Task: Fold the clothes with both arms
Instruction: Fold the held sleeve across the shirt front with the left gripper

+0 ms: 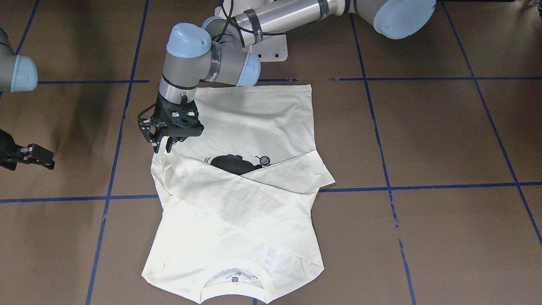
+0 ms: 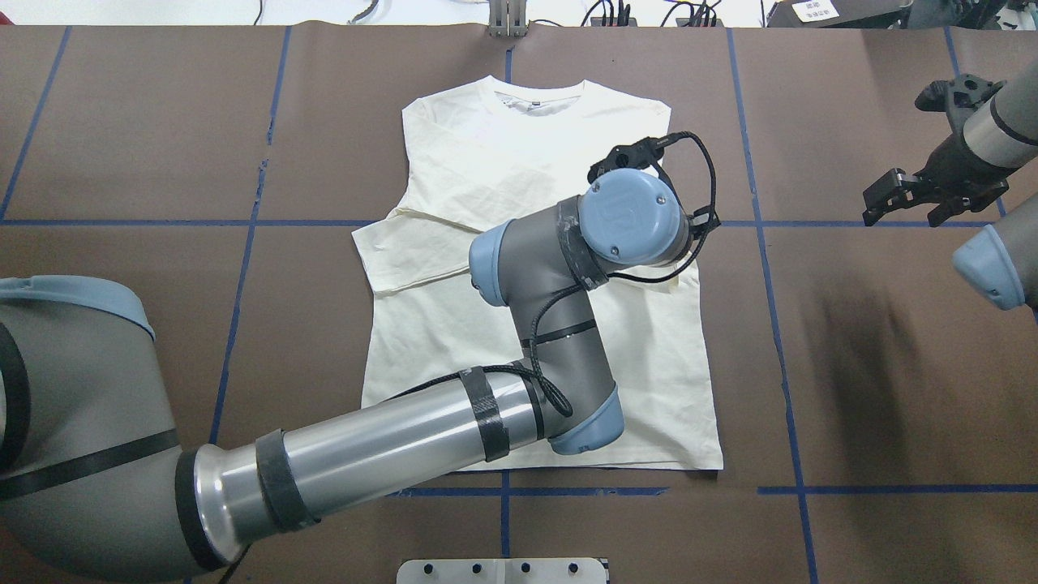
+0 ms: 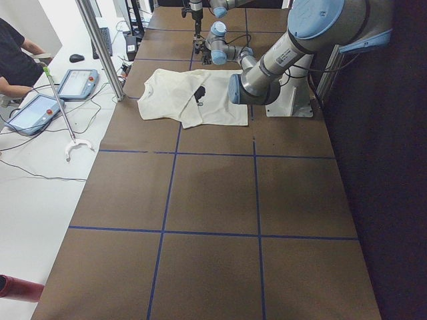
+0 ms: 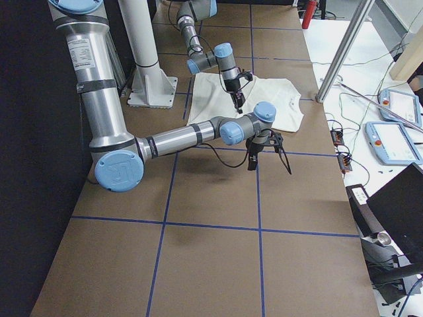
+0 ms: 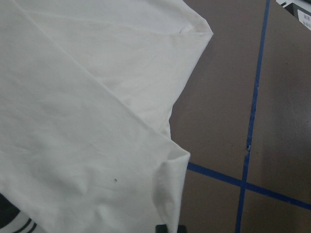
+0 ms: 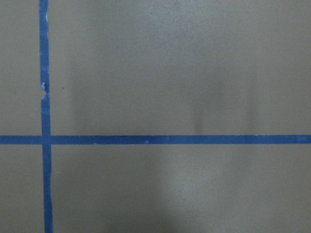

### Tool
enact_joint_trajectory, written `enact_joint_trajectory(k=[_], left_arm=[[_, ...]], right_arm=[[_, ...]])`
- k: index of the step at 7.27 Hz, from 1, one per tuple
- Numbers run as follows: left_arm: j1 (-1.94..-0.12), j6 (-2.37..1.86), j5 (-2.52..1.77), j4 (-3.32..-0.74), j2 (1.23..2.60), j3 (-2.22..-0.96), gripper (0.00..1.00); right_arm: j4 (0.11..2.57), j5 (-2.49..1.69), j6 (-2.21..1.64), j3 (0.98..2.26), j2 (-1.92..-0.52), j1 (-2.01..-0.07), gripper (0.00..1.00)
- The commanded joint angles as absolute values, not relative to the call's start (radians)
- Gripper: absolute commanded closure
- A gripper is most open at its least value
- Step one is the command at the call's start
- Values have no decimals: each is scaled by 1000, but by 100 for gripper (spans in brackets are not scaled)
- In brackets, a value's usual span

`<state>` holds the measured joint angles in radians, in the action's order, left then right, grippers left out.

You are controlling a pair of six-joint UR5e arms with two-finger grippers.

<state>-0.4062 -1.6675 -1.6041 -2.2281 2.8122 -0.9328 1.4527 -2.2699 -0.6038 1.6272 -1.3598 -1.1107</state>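
The cream T-shirt [image 1: 237, 212] lies flat on the brown table, front up, collar [image 1: 233, 281] pointing away from the robot. Both sleeves are folded across its chest, so only the bottom of the black cat print [image 1: 235, 163] shows. My left arm [image 2: 535, 324] reaches across the shirt. Its gripper [image 1: 163, 146] is starting to open at the shirt's side edge by the sleeve fold, and the cloth rises a little to the fingers. In the overhead view the wrist hides that gripper. My right gripper [image 2: 904, 212] hangs open over bare table, well off to the shirt's side, holding nothing.
Blue tape lines [image 1: 389, 186] divide the brown table into squares. The white pedestal base [image 1: 271, 48] stands just behind the shirt's hem. Beyond the table's far side are metal posts [image 3: 100, 47], teach pendants [image 3: 73, 83] and a seated person [image 3: 13, 53].
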Motion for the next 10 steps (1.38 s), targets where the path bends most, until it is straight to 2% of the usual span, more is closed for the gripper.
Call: enact_joint_trajectory(k=[1, 3, 5, 6, 8, 10], left_arm=[[-400, -1635, -1597, -2267, 2792, -928, 0], [-428, -1615, -1621, -2237, 2768, -975, 0], [-469, -1570, -1681, -2177, 2735, -1017, 0], [-495, -1504, -1744, -2098, 2650, -1108, 0], [-538, -1293, -1749, -1862, 2435, -1453, 0], [-601, -1145, -1802, -1731, 2248, -1708, 1]], right_arm=[[1451, -2272, -604, 1617, -1345, -1106, 0], [1448, -2272, -665, 1638, -1329, -1092, 0], [1305, -2269, -853, 1658, -1325, -1016, 0], [1228, -2252, -1014, 1692, -1325, -946, 0], [1224, -2163, -1206, 1820, -1342, -827, 0], [1226, -2003, -1345, 1923, -1399, -655, 0]])
